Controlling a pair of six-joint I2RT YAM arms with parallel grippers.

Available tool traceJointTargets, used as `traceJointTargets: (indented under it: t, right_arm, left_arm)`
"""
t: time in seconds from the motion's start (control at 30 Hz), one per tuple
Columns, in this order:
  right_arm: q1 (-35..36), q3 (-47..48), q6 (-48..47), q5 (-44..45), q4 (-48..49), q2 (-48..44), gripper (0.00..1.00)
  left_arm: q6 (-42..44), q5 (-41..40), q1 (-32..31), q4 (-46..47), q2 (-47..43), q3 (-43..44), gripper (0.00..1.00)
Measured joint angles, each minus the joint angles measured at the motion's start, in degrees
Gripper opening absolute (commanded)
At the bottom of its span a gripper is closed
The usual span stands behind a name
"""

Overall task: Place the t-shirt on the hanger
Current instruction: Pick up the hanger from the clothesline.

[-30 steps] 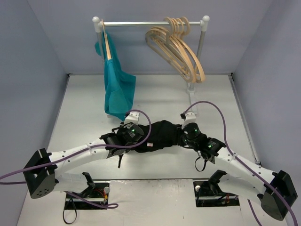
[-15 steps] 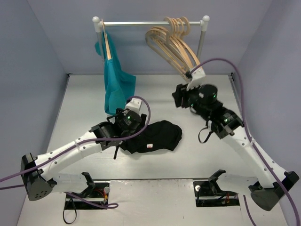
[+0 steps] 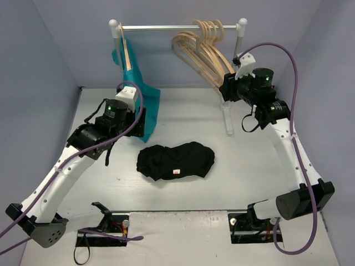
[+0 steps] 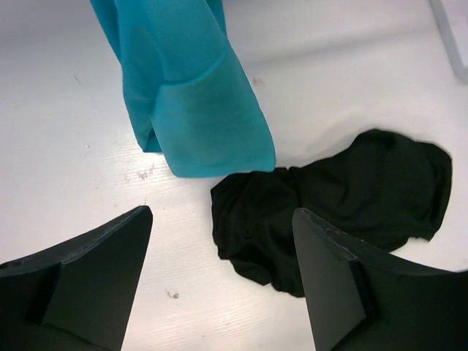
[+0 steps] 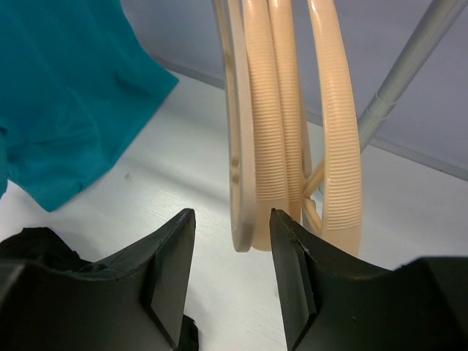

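Observation:
The black t-shirt [image 3: 176,160] lies crumpled on the table, a small white label showing; it also shows in the left wrist view [image 4: 351,190]. Several beige wooden hangers [image 3: 208,55] hang on the rail at the back right. My right gripper [image 3: 227,91] is open and empty at their lower ends; in the right wrist view [image 5: 232,213] one hanger's end [image 5: 245,183] sits just beyond the gap between the fingers. My left gripper [image 3: 140,123] is open and empty, raised beside the teal garment, up and left of the t-shirt; in the left wrist view [image 4: 221,213] nothing is between its fingers.
A teal garment [image 3: 136,105] hangs on a hanger at the rail's left end, reaching down to the table; it also shows in both wrist views [image 4: 190,95] [image 5: 66,95]. The metal rail [image 3: 166,26] stands on a white post [image 3: 228,119] at the right. Grey walls enclose the table.
Both grippers have left the t-shirt and risen. The left arm swung back-left to the teal garment; the right arm went up to the hangers. The t-shirt stays on the table.

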Motion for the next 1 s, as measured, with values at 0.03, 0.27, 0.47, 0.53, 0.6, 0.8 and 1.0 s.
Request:
traceJointTargets:
  t: [0.03, 0.27, 0.47, 0.53, 0.6, 0.8, 1.0]
  right_arm:
    - [-0.43, 0.00, -0.18, -0.43, -0.17, 0.55, 0.42]
    - [-0.76, 0.05, -0.89, -2.62, -0.52, 3.53, 0.33]
    - [-0.48, 0.73, -1.00, -4.21, -0.69, 4.12, 0.29]
    - [-0.26, 1.39, -0.97, -4.26, -0.70, 4.19, 0.28]
    - [-0.03, 2.33, -0.81, -4.24, -0.73, 4.39, 0.28]
    - [1.11, 5.18, -0.02, -3.81, -0.66, 5.73, 0.28]
    - [1.63, 7.88, 0.71, -3.20, -0.60, 9.22, 0.28]
  left_arm:
    - [0.86, 0.41, 0.00, -0.02, -0.28, -0.78, 0.73]
    - [3.61, 3.22, 1.74, 0.79, -1.42, -8.98, 0.73]
    - [3.80, 5.45, 4.67, 1.31, -1.23, -9.34, 0.73]
    - [3.78, 6.20, 5.18, 1.50, -1.13, -9.34, 0.73]
    - [3.78, 6.64, 5.36, 1.53, -1.13, -9.34, 0.73]
    - [3.78, 7.88, 5.81, 2.01, -1.13, -9.34, 0.73]
    - [3.76, 8.50, 6.60, 2.16, -1.13, -9.34, 0.73]
